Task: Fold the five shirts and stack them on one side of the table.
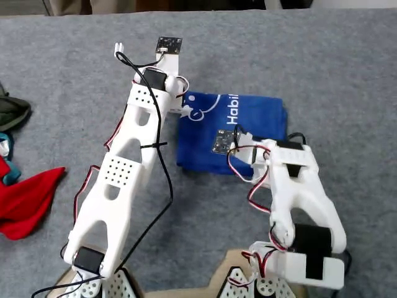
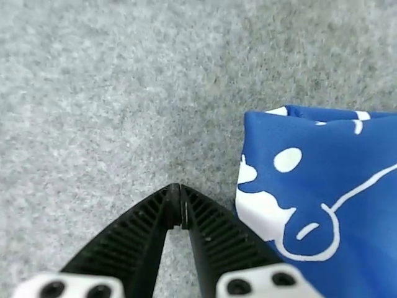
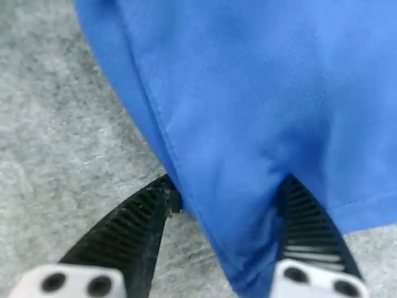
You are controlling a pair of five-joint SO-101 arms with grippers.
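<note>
The blue shirt [image 1: 248, 124] lies folded mid-frame, the left gripper [image 2: 177, 208] pinched together and empty beside its corner, the right gripper [image 3: 229, 186] wide astride its edge, while the red shirt [image 1: 28, 202] at the left edge seems unfolded, so most work remains.
</note>
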